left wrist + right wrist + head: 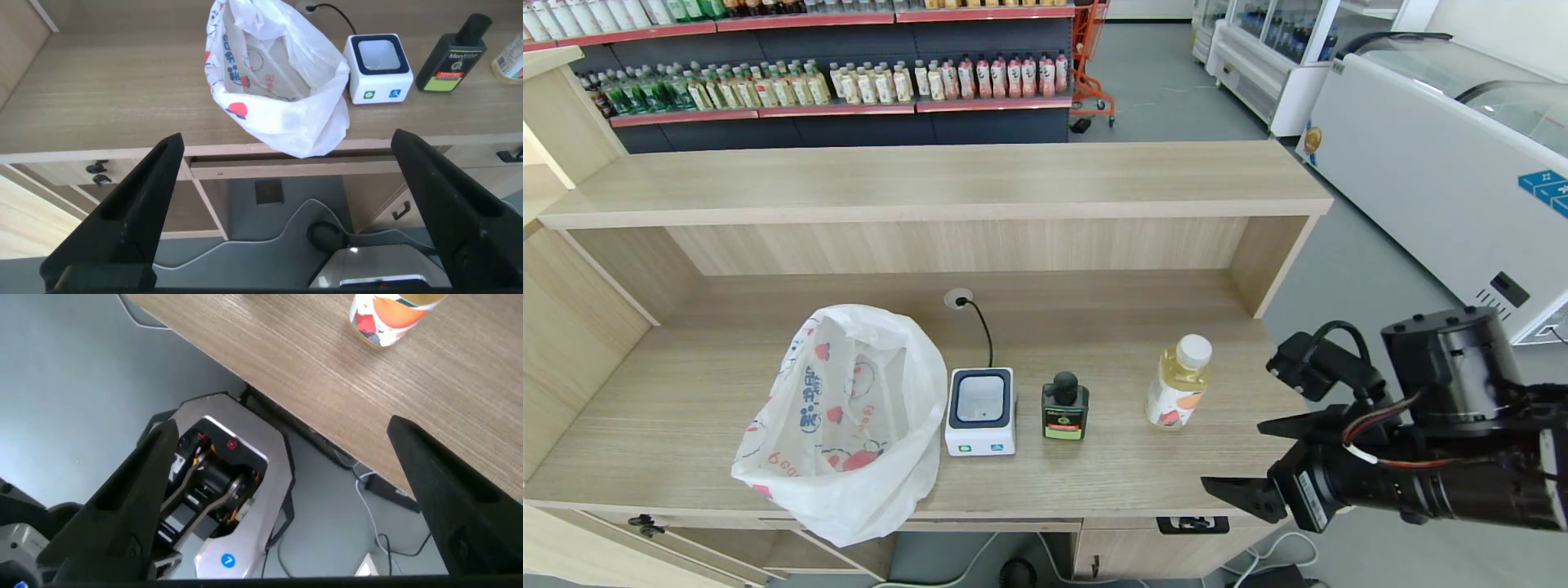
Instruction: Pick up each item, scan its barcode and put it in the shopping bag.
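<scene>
Bag, scanner and two bottles on the bench, both arms empty

Head view: on the bench (1094, 478), the shopping bag (849, 416) sits just left of the scanner (981, 411), the dark bottle (1065, 406) just right of it and the juice bottle (1178, 382) farther right. Well right of the scanner, the right gripper (1231, 454) has its fingers spread. Left wrist view: the left gripper (288, 140) has its fingers wide apart, facing the bag (278, 82), scanner (377, 67) and dark bottle (453, 57). Right wrist view: the right gripper's (282, 429) fingers are spread at the bench (270, 351) edge, near the juice bottle (388, 314).
</scene>
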You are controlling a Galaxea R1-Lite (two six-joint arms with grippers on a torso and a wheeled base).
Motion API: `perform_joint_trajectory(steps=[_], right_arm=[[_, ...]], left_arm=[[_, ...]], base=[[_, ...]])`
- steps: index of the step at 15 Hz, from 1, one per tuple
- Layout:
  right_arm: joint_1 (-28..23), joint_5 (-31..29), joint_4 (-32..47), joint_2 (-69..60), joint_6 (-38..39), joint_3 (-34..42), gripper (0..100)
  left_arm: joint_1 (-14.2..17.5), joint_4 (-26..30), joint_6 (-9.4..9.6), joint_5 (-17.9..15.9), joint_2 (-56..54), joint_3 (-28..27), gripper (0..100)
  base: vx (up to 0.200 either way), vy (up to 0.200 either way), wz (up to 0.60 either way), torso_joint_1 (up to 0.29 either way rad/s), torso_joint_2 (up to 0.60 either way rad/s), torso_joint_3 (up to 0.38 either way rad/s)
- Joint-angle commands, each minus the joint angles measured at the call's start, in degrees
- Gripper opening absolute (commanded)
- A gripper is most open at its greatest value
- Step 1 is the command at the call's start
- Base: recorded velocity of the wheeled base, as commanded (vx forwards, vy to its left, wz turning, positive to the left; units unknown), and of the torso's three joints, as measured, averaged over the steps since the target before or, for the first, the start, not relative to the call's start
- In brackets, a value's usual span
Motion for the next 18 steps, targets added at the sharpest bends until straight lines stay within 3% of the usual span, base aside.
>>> perform_joint_trajectory(steps=[1,4,10,18], right_arm=[[-0.27,0.08,-4.40,6.78,-0.54,0.08,100],[0.17,0.69,-12.93,12.50,-0.98,-0.36,100],[1.31,8.78,-20.75,20.49,-1.86,-3.44,100],[2.10,8.96,-22.16,30.86,-7.13,-14.69,100]], left_arm=[[0.00,0.00,-0.01,-0.02,-0.02,0.00,100],[0.00,0.00,-0.01,-0.02,-0.02,0.00,100],[0.00,0.00,-0.01,-0.02,-0.02,0.00,100],[0.00,0.00,-0.01,-0.02,-0.02,0.00,100]], base=[[0.000,0.000,0.00,0.000,0.00,0.000],[0.000,0.000,0.00,0.000,0.00,0.000],[0.000,0.000,0.00,0.000,0.00,0.000],[0.000,0.000,0.00,0.000,0.00,0.000]])
